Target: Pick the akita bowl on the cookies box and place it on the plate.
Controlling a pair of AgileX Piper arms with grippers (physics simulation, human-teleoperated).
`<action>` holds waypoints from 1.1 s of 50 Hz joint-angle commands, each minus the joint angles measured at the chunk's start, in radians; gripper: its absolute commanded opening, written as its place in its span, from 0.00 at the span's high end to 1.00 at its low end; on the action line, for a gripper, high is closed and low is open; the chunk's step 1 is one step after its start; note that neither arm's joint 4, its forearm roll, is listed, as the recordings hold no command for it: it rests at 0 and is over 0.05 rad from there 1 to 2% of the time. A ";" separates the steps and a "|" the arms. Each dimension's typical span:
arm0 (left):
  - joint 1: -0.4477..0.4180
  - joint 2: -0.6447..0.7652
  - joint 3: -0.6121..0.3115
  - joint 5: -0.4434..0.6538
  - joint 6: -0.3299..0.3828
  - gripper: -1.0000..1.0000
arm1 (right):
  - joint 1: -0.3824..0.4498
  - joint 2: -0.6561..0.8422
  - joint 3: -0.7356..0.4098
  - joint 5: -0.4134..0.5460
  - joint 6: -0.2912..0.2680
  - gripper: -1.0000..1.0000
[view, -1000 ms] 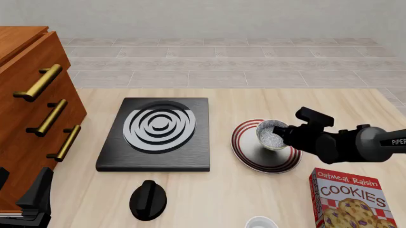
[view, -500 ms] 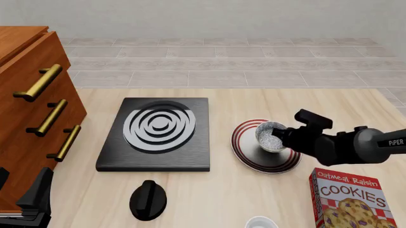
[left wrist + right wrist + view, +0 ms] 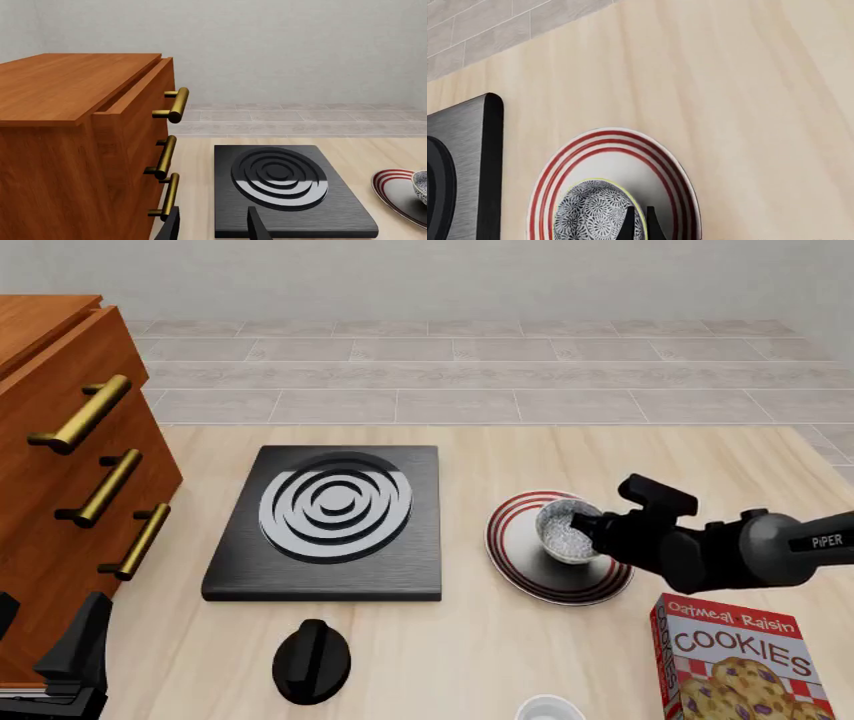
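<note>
The akita bowl (image 3: 569,529), speckled black and white inside, tilts low over the plate (image 3: 509,531), a white plate with dark red rings. My right gripper (image 3: 595,533) is shut on the bowl's rim from the right. In the right wrist view the thin fingertips (image 3: 628,224) pinch the rim of the bowl (image 3: 590,212) above the plate (image 3: 627,141). The red cookies box (image 3: 741,660) stands at the near right with nothing on it. My left gripper (image 3: 213,227) is open and holds nothing, near the table's front left.
A black square stove (image 3: 334,520) with white rings lies left of the plate. A black knob (image 3: 311,660) and a plain white round object (image 3: 547,708) sit near the front edge. A wooden cabinet (image 3: 67,460) with brass handles fills the left side.
My right gripper has lowered the bowl a little toward the plate's middle. The left arm has not moved.
</note>
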 commanded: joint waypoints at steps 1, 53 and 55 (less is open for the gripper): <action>0.000 0.000 0.000 0.000 0.000 0.00 | 0.003 0.001 0.005 -0.015 0.020 1.00; 0.000 0.000 0.000 0.000 0.000 0.00 | -0.001 -0.799 0.117 0.347 0.023 0.00; 0.000 0.000 0.000 0.000 0.000 0.00 | 0.004 -0.875 0.114 0.398 0.015 0.00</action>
